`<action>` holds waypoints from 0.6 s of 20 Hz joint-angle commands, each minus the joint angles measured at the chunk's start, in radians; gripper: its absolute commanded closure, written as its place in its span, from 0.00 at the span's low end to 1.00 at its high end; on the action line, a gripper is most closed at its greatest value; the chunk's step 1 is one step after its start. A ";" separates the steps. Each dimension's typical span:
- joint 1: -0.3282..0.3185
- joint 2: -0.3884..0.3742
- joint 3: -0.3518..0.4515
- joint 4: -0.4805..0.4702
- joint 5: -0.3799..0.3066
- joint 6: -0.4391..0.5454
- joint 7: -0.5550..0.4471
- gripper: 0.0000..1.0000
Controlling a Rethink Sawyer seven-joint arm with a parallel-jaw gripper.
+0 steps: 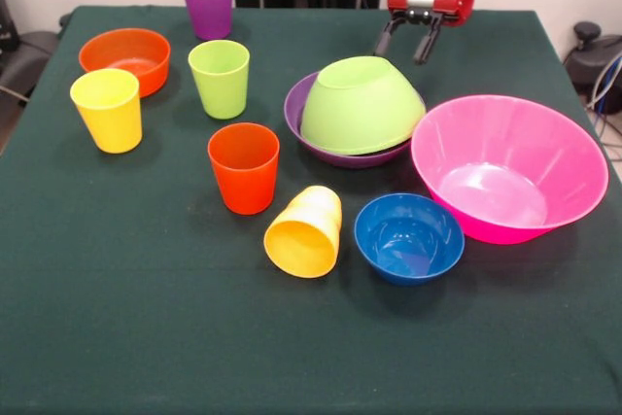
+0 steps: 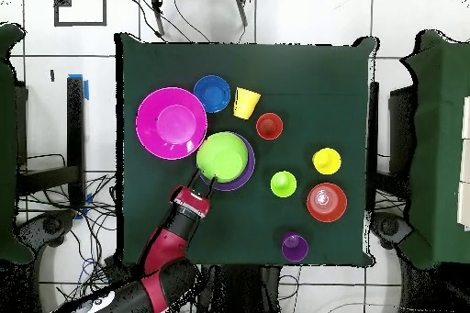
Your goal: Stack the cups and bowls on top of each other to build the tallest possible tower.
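Showing: a green-clothed table [image 1: 117,337] carrying five cups and five bowls, with one red and black arm [image 2: 161,263] reaching in over one edge.
Gripper [image 1: 406,44]: its two dark fingers are spread apart and hold nothing; it hangs above the table just behind the green bowl, apart from it in the front view; in the overhead view the fingertips lie at that bowl's rim.
Green bowl [image 1: 362,104]: upside down, tilted, resting inside the purple bowl [image 1: 296,109], near the middle of the table; the purple one shows only as a crescent round it.
Pink bowl [image 1: 507,167]: the largest, upright, just beside the green and purple pair, towards the table's right edge in the front view.
Blue bowl [image 1: 408,237]: small, upright, just in front of the pink bowl and close to touching it.
Orange bowl [image 1: 124,58]: upright, near the far left corner in the front view.
Yellow-orange cup [image 1: 305,231]: lying on its side, mouth towards the front camera, just beside the blue bowl.
Orange-red cup [image 1: 244,167]: upright, just behind and left of the fallen cup.
Lime green cup [image 1: 220,78]: upright, between the orange bowl and the purple bowl.
Yellow cup [image 1: 107,109]: upright, close in front of the orange bowl, near the left edge.
Purple cup [image 1: 208,4]: upright, at the far edge in the front view.
Stacking: only the green bowl in the purple bowl; every other piece stands alone on the cloth.
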 commanded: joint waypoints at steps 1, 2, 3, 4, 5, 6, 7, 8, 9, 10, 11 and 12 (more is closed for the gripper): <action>0.028 0.071 0.104 -0.156 0.059 0.188 -0.139 0.00; 0.031 0.074 0.102 -0.158 0.059 0.193 -0.137 0.00; 0.031 0.073 0.098 -0.157 0.051 0.195 -0.132 0.00; 0.027 0.065 0.098 -0.154 0.034 0.194 -0.125 0.00; 0.022 0.058 0.098 -0.152 0.017 0.194 -0.117 0.00; 0.018 0.051 0.098 -0.150 0.000 0.193 -0.110 0.00; 0.020 0.048 0.095 -0.146 -0.002 0.200 -0.108 0.00; 0.022 0.046 0.092 -0.143 -0.003 0.207 -0.107 0.00; 0.018 0.042 0.092 -0.142 -0.013 0.205 -0.104 0.00; 0.009 0.030 0.095 -0.138 -0.032 0.203 -0.099 0.00; 0.006 0.018 0.095 -0.131 -0.046 0.203 -0.096 0.00; 0.003 0.007 0.095 -0.125 -0.059 0.203 -0.092 0.00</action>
